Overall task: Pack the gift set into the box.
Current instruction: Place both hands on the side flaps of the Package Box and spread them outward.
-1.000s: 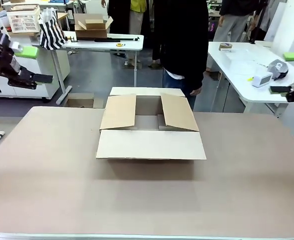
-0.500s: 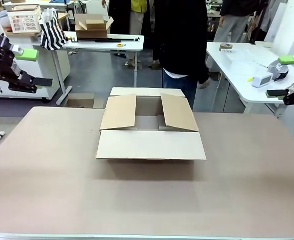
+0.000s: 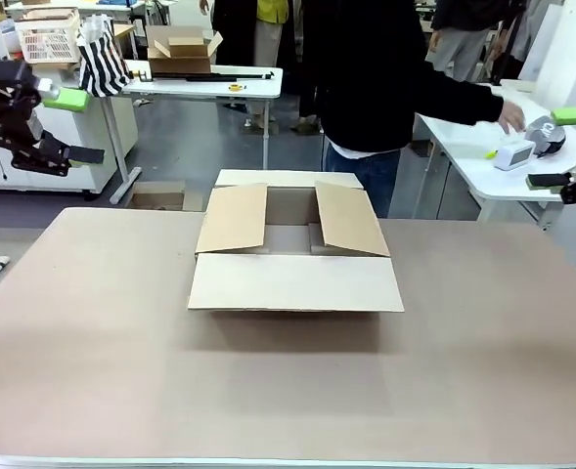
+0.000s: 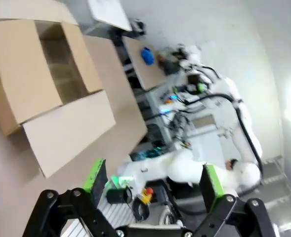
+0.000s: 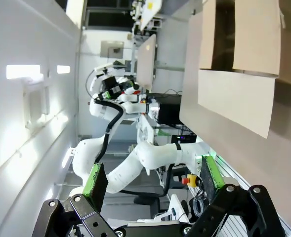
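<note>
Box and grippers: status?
Left gripper open, raised off to the side; right gripper open, raised at the other side. Box mid-table, flaps open, nothing visible inside. Person's hand reaching to side table; nothing blocking box.

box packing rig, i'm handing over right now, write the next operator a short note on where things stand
Left end effector: open, empty, raised off the table's left side.
Right end effector: open, empty, raised at the right edge.
The box: centre of the table, front and back flaps folded out, side flaps leaning inward, no gift set visible in the part of the inside on view.
The person's hand reaches toward the side table on the right.
Done: box opened. Left: all of the packing.
</note>
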